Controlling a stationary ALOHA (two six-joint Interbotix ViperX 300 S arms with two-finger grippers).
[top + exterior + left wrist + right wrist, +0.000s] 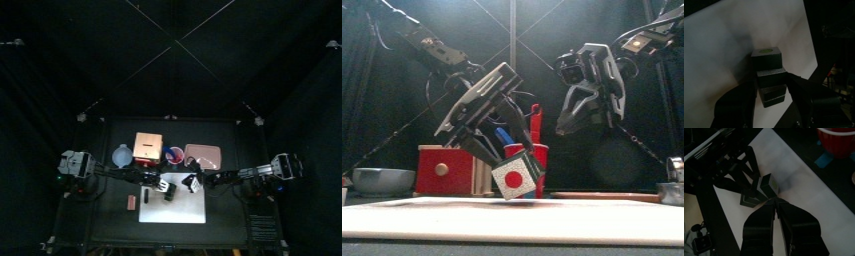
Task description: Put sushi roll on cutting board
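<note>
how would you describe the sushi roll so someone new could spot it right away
Find the big white cutting board at the table's front. The sushi roll is held tilted above it between the left gripper's jaws. It is a small dark oblong block with a white end face and red centre, unlike the red cup behind.

The left fingers (744, 102) stand wide apart on either side of the sushi roll (769, 75), both touching it. The roll is held just above the cutting board (731, 45), whose white surface is bare beyond the fingertips. The right fingers (774, 220) come in from the opposite side, their tips a little short of the roll. Behind both sets of fingers, a red cup (533, 155), a red block (446, 170) and a grey bowl (380, 180) crowd the bench (609, 230).
</note>
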